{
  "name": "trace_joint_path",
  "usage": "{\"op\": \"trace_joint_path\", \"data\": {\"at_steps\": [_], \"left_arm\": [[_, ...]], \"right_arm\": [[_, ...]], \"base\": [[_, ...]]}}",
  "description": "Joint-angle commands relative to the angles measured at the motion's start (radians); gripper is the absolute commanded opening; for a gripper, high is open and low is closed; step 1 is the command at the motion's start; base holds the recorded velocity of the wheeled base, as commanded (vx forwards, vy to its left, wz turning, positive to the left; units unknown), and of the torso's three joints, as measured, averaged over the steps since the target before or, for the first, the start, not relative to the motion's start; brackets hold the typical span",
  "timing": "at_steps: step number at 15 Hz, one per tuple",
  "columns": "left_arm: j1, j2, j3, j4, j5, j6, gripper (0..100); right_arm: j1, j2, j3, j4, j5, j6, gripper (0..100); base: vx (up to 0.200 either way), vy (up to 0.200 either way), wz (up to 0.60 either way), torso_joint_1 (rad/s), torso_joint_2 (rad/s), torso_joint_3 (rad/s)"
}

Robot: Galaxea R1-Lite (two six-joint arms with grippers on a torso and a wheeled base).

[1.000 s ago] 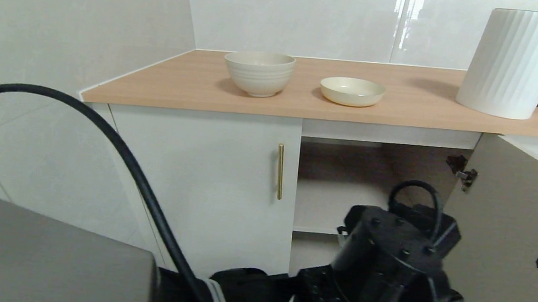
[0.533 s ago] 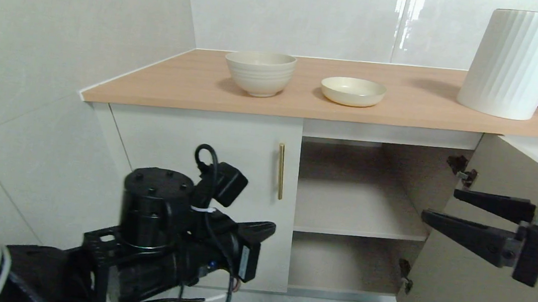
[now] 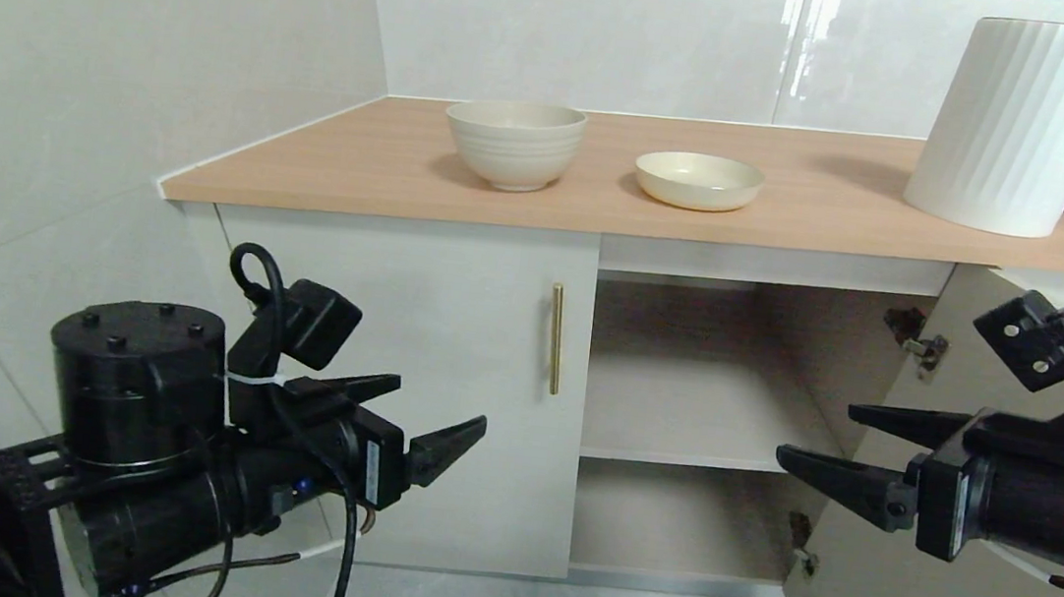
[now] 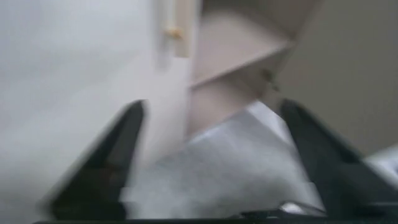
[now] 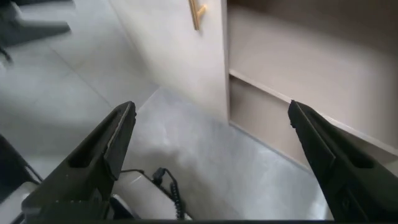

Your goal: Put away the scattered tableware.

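The left gripper (image 3: 442,403) and the right gripper (image 3: 815,430) are hanging before the cabinet (image 3: 410,325), jaws wide open, holding nothing. The bowl (image 3: 513,143) and the dish (image 3: 698,179) are sitting apart toward the tabletop's (image 3: 367,172) left end. Probably one arm is needing to rise, pinch a rim squarely, then carry it level to the shelf (image 3: 679,403).

One bowl (image 3: 513,143), one plate (image 3: 698,179) (both cream)

On the counter (image 3: 827,216) the bowl (image 3: 513,143) sits left of the dish (image 3: 698,179).
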Motion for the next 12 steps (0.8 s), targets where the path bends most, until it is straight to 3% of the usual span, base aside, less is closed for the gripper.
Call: {"op": "trace_joint_path", "data": {"at_steps": [1, 3, 6, 9, 12], "left_arm": [[0.036, -0.034, -0.005, 0.001, 0.000, 0.000, 100], [0.080, -0.110, -0.053, 0.099, 0.002, 0.000, 100], [0.090, -0.202, -0.112, 0.268, 0.000, 0.000, 100], [0.090, -0.229, -0.126, 0.314, 0.000, 0.000, 100], [0.090, -0.232, -0.132, 0.323, 0.000, 0.000, 100]], "right_arm": [[0.001, -0.016, 0.014, -0.003, -0.001, 0.000, 100], [0.002, 0.016, -0.039, -0.006, -0.058, 0.001, 100], [0.005, 0.018, -0.068, -0.007, -0.113, 0.003, 100], [0.019, 0.006, -0.060, -0.004, -0.113, 0.001, 100], [0.019, 0.004, -0.063, -0.003, -0.115, 0.003, 100]], "base": [[0.000, 0.000, 0.00, 0.000, 0.00, 0.000], [0.000, 0.000, 0.00, 0.000, 0.00, 0.000], [0.000, 0.000, 0.00, 0.000, 0.00, 0.000], [0.000, 0.000, 0.00, 0.000, 0.00, 0.000], [0.200, 0.000, 0.00, 0.001, 0.00, 0.004]]}}
